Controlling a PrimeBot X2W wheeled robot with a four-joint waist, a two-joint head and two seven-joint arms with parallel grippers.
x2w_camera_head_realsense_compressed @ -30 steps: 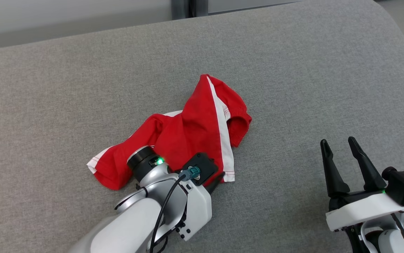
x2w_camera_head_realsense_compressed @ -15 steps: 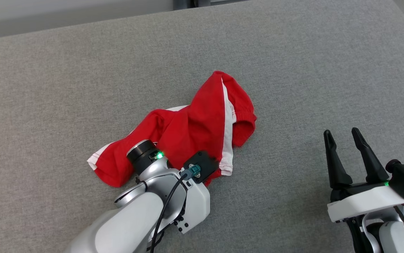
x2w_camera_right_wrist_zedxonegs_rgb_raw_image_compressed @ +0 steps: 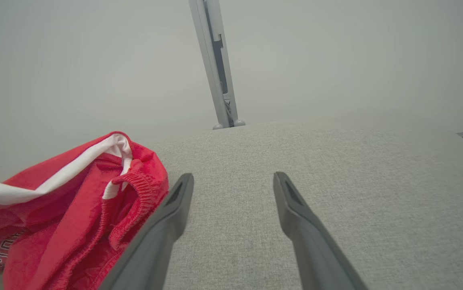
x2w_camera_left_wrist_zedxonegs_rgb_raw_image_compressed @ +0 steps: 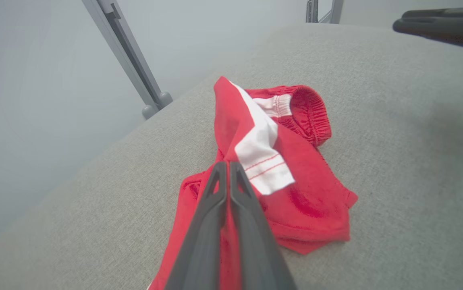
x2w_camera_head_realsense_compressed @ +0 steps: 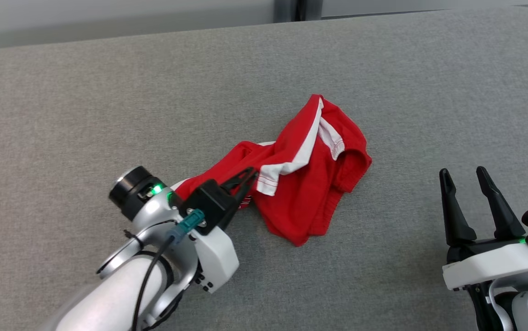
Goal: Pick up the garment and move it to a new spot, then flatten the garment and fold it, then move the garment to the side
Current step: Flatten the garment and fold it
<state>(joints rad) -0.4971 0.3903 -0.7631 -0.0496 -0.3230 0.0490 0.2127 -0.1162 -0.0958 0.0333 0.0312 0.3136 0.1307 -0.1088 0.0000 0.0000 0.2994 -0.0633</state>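
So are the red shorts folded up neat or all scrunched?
Scrunched up. The red shorts sit in a crumpled heap on the grey cushion, with the white stripe bent and twisted.

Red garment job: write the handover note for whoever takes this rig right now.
Left claw: shut on one end of the red garment.
Right claw: open, empty, apart from the garment.
Garment: crumpled, most of it resting on the grey cushion.
Done: grasp made.
Left: carry it to a new spot, flatten, fold, move it aside.
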